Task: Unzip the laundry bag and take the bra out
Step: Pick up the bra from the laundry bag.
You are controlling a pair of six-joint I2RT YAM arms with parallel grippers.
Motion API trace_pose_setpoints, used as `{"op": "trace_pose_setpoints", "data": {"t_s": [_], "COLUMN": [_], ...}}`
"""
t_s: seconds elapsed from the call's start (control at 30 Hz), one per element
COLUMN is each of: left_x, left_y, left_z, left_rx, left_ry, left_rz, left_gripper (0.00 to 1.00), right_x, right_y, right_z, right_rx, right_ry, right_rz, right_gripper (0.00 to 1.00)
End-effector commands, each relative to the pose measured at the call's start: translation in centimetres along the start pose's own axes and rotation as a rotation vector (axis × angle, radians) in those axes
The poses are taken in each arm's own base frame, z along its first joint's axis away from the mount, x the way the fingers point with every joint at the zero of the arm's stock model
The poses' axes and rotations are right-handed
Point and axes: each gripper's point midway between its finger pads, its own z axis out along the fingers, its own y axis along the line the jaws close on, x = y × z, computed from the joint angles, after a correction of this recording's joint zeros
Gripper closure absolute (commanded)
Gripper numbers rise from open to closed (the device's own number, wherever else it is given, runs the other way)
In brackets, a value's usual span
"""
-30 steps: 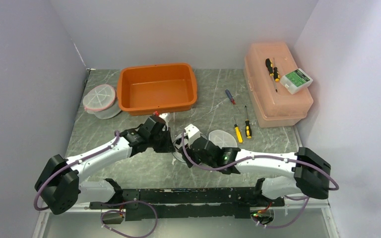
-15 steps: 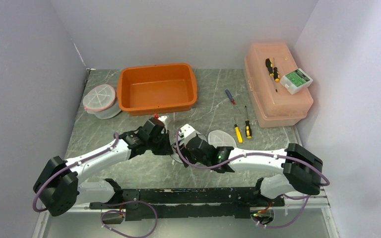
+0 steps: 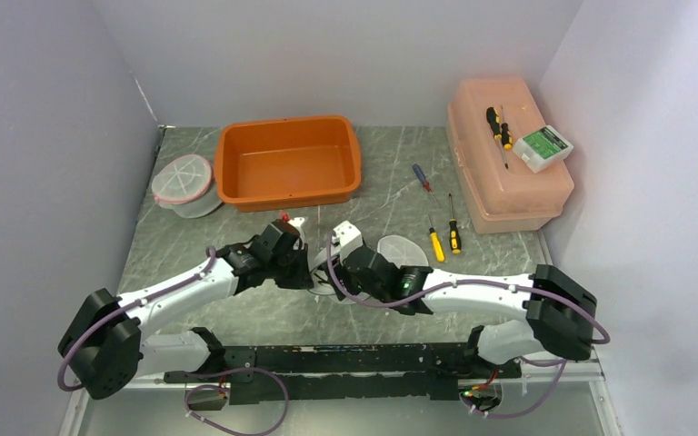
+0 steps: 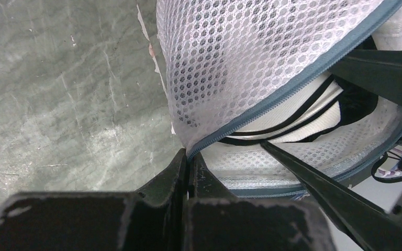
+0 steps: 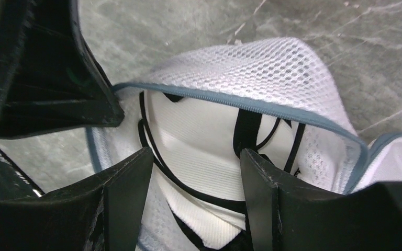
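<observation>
The laundry bag [image 4: 230, 57] is white mesh with a grey-blue zipper, and it gapes open in the middle of the table. Only a round flap of the bag [image 3: 400, 249] and part of its mouth show from above. My left gripper [image 4: 188, 157] is shut on the bag's zipper edge and holds the mouth up. Inside lies the bra [image 5: 204, 130], white ribbed cloth with black straps. My right gripper [image 5: 193, 178] is open, its fingers [image 5: 259, 178] reaching into the mouth on either side of the bra cloth. From above, the left gripper [image 3: 313, 272] and the right gripper [image 3: 334, 274] meet over the bag.
An orange bin [image 3: 289, 163] stands behind the arms. A second round mesh bag [image 3: 184, 182] lies at the back left. A pink toolbox [image 3: 507, 154] with a green-white box [image 3: 543, 147] sits at the right. Screwdrivers [image 3: 454, 234] lie beside it.
My right gripper has hardly moved, but its jaws have widened a little. The left gripper has kept its hold and come down slightly.
</observation>
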Motion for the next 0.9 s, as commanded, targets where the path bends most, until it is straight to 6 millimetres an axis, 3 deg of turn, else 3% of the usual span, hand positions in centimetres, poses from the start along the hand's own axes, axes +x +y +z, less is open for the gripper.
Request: {"op": "trace_pose_setpoints", "data": {"t_s": [0.0, 0.43, 0.73, 0.87], "left_x": [0.4, 0.5, 0.3, 0.0], "left_y": [-0.5, -1.4, -1.7, -1.8], "left_z": [0.4, 1.4, 1.4, 1.6], "left_rx": [0.033, 0.088, 0.097, 0.104], "left_ry": [0.016, 0.032, 0.025, 0.019], "left_rz": [0.023, 0.027, 0.03, 0.03], "left_gripper": [0.97, 0.97, 0.97, 0.97], "right_x": [0.5, 5.2, 5.5, 7.0], "right_y": [0.3, -0.7, -1.3, -1.9], "right_z": [0.7, 1.3, 1.2, 0.7], "right_rx": [-0.013, 0.024, 0.06, 0.088], "right_ry": [0.04, 0.158, 0.169, 0.224], "right_rz": [-0.054, -0.105, -0.138, -0.182], "right_gripper": [0.34, 0.3, 0.29, 0.28]}}
